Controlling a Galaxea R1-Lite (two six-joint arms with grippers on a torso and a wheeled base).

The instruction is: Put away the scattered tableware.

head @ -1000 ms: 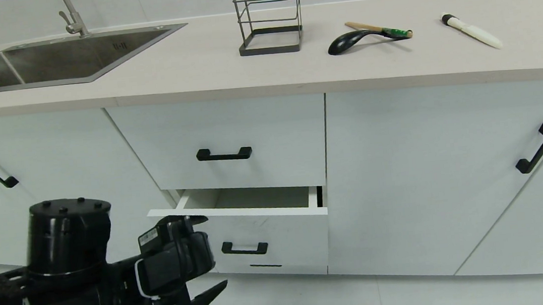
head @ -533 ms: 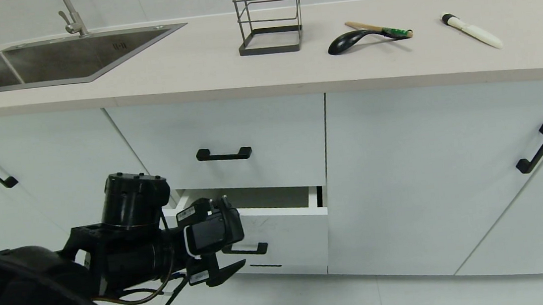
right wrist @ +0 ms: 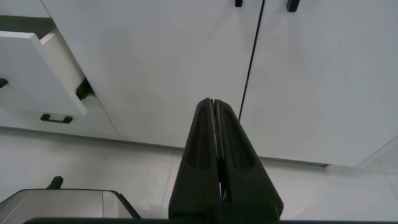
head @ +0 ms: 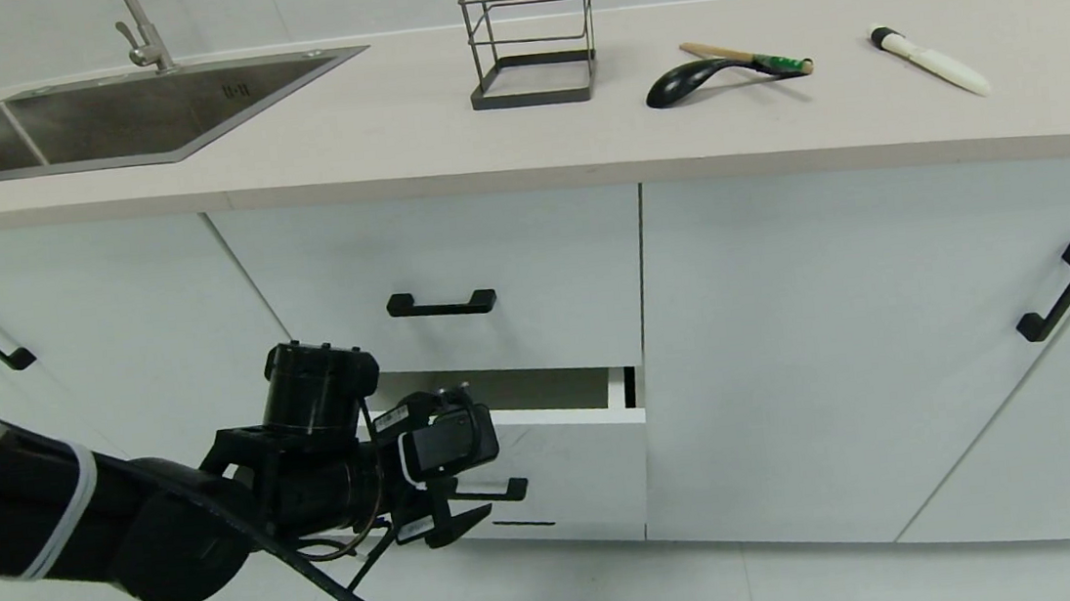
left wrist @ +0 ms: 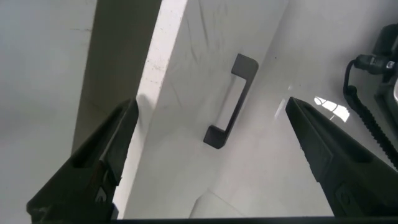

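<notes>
The lower drawer stands partly open. The left gripper, fingers apart, hangs at its handle. Next it likely needs to clamp the handle and pull. The right gripper is pressed together.

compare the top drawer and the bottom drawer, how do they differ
The top drawer is shut; the bottom drawer is pulled partly open, its inside showing. The open left gripper sits at the bottom drawer's handle; the top drawer's handle is free. Both have white fronts and black bar handles.

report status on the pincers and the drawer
Left pincer open, facing handle of ajar lower drawer. Right pincer shut, empty. Spoon, knife on counter. Nothing blocking.
</notes>
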